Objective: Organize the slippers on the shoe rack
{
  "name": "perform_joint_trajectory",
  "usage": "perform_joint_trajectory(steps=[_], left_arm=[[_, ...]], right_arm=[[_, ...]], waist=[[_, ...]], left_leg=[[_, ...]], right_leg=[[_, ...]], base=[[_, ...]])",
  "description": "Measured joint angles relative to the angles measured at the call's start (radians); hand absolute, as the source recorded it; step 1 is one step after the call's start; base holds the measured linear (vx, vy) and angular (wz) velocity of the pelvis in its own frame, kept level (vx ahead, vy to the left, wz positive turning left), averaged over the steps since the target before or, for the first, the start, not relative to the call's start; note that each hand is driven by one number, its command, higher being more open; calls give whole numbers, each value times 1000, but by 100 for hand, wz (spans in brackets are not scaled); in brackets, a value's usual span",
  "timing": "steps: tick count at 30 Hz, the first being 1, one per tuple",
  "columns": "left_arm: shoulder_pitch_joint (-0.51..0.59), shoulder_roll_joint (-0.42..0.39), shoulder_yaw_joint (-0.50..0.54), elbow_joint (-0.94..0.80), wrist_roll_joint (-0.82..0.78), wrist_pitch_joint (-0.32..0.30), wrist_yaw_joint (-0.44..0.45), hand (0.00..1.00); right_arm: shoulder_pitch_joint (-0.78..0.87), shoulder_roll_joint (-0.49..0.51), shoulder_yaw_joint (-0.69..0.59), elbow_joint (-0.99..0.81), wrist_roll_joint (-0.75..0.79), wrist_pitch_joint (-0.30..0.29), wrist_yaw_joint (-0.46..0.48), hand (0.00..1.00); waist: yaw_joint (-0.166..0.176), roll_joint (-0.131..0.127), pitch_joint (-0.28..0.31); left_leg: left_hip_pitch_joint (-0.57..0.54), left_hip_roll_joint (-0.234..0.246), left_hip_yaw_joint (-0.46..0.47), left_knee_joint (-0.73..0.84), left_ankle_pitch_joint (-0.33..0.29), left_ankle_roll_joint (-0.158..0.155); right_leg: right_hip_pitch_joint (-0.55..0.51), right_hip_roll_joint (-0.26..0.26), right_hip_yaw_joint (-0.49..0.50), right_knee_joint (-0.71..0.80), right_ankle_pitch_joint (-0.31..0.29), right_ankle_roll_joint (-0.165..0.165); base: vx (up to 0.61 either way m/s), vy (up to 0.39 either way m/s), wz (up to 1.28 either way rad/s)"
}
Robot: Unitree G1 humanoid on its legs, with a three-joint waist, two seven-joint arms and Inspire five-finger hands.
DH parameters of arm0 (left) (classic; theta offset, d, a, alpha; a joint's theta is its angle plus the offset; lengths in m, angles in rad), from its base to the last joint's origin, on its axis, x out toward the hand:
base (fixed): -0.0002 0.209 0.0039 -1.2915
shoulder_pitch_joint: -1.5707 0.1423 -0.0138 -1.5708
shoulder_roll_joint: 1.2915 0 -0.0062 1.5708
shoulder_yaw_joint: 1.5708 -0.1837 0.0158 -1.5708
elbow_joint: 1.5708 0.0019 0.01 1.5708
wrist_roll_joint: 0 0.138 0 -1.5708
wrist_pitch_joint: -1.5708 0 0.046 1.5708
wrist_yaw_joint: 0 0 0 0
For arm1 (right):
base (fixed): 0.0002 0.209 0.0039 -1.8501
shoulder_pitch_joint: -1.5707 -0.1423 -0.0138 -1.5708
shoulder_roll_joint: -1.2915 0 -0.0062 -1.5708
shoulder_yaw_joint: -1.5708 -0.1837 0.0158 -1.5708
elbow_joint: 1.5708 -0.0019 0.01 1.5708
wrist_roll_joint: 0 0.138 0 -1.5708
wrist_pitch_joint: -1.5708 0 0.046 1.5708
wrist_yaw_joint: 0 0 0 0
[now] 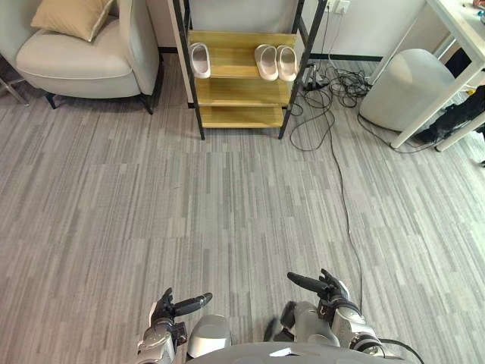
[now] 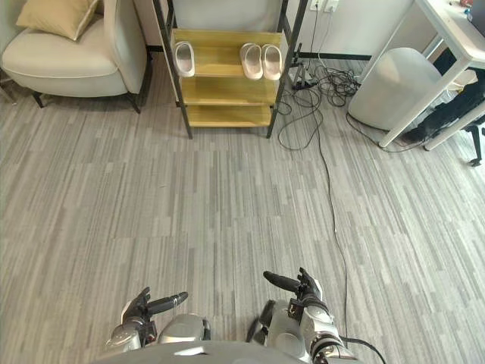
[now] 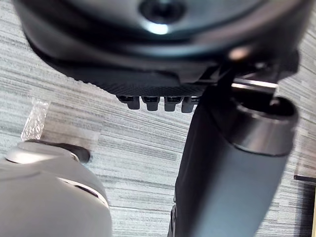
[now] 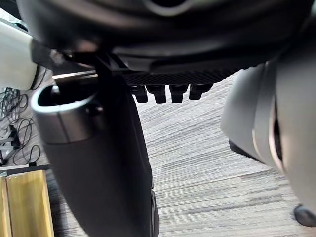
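At the far left an armchair (image 1: 76,61) is seen with a cushion (image 1: 72,17) on it, set well clear of the work. Just right of it, against the far wall, the rack (image 1: 235,91) is stood, and the slippers are found on its upper wooden shelf. A lone slipper (image 1: 200,59) is laid at the left end, and a pair (image 1: 267,61) is set side by side at the right end, with a bare gap between them. The pair is judged to be already ordered, while the lone one is probably left apart for want of a mate beside it. Right of the rack, cables (image 1: 333,83) are strewn over the floor (image 1: 227,212). At the near edge the left hand (image 1: 163,309) is held low, fingers loosely spread and thumb out, nothing in it. The right hand (image 1: 331,290) is carried the same way, empty. Both are judged to be kept so because the rack is well apart from them.
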Motion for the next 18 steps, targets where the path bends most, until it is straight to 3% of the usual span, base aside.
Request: perform_joint_trajectory(steps=[1,2,3,4,5,7,8,10,11,13,14,15,16,17,18], left_arm=[[3,12,1,1,4,1,-4,100],[-7,3,3,12,11,1,-2,100],[-5,-7,7,14,17,-2,4,100],[-5,-22,27,20,25,-1,3,100],[-7,-28,39,20,25,0,0,100],[-9,-34,51,19,24,1,-2,100],[-9,-36,64,17,24,-1,-2,100],[-9,-25,74,-5,24,-2,-3,100],[-11,-23,75,-22,23,-6,-2,100],[-24,-21,72,-41,23,-18,-5,100],[-39,-21,70,-45,24,-22,-5,100],[-42,-20,70,-45,23,-21,-5,100],[-41,-18,70,-42,24,-20,-4,100],[-33,-20,67,-39,24,-19,-2,100],[-24,-24,63,-34,24,-19,0,100]], right_arm=[[20,1,5,7,0,4,-1,100],[20,-12,4,16,-4,10,1,100],[8,-24,5,25,-7,15,0,100],[3,-32,-5,23,-7,12,-3,100],[3,-33,-13,24,-7,11,-6,100],[13,-24,-18,24,-4,15,-11,100],[29,-15,-19,22,1,17,-11,100],[35,3,-26,21,3,16,-13,100],[31,14,-26,20,5,15,-15,100],[18,15,-26,23,11,15,-23,100],[1,19,-28,24,26,15,-28,100],[-4,19,-28,24,29,14,-29,100],[-10,21,-29,24,35,14,-30,100],[-8,20,-29,25,40,11,-31,100],[-7,22,-27,29,40,11,-31,100]], waist=[[-4,-26,-5],[-6,-2,-2],[-5,10,-5],[-7,30,-12],[-10,42,-10],[-13,61,1],[-2,61,4],[13,42,15],[17,31,21],[30,18,27],[45,8,33],[47,2,37],[49,-4,40],[53,-1,38],[61,-3,33]], left_leg=[[30,-15,-41,-4,-24,-52],[51,11,-74,-3,-39,-75],[49,28,-95,5,-32,-82],[11,55,-141,98,-19,-103],[-36,71,-178,209,-4,-117],[-158,97,-216,508,108,-155],[-230,110,-199,671,122,-163],[-366,120,-119,823,81,-132],[-426,115,-89,823,70,-116],[-520,78,-48,697,43,-114],[-551,33,-18,464,49,-110],[-555,9,-10,355,63,-102],[-546,-24,-10,182,127,-103],[-527,-36,-12,43,244,-100],[-502,-42,-6,33,355,-74]], right_leg=[[5,2,41,-79,191,-25],[3,14,30,-20,190,-87],[-3,24,22,9,159,-101],[7,48,1,24,95,-112],[32,67,-16,13,74,-119],[133,103,-45,-55,52,-130],[203,121,-50,-106,45,-139],[327,133,-61,-204,41,-142],[373,133,-67,-245,39,-138],[430,125,-78,-298,35,-125],[456,106,-82,-319,26,-110],[472,94,-82,-324,15,-96],[496,76,-82,-325,-8,-72],[529,68,-78,-325,-37,-46],[557,64,-65,-324,-62,-26]], base=[[427,-225,91],[619,-333,56],[621,-329,31],[609,-312,18],[408,-208,30],[412,-221,33],[529,-257,27],[452,-183,26],[379,-123,29],[395,-39,20],[415,55,8],[510,130,1],[459,174,-4],[593,231,-12],[512,202,-4]])
